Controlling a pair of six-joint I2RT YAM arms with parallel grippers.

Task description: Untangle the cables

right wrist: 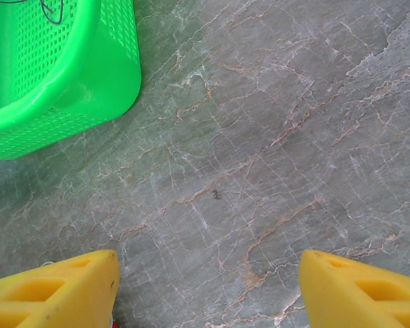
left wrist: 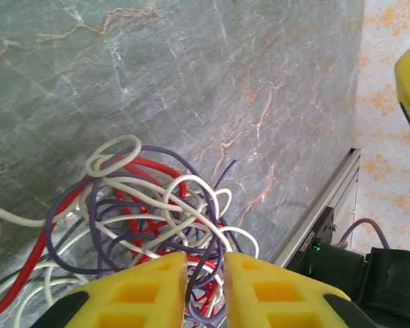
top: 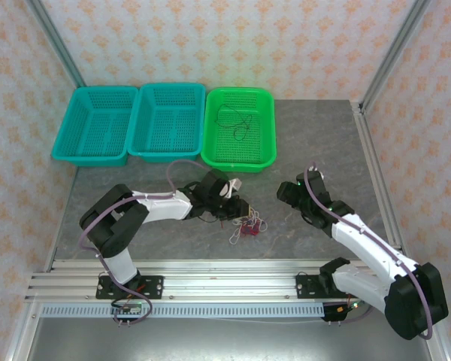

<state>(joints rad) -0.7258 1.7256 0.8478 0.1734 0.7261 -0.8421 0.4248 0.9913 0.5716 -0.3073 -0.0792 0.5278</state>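
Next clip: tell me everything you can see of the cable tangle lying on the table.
The cable tangle is a loose knot of thin, floppy, plastic-looking wires in white, red and dark purple, looped and crossing over one another. It lies on the grey marbled table, toward its near edge. The left gripper stands right over it, jaws nearly together, with a few strands running into the narrow gap. Whether they are pinched cannot be told.

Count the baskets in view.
3, in a row at the far side: left teal basket, middle teal basket touching it, green basket on the right. None appear hidden.
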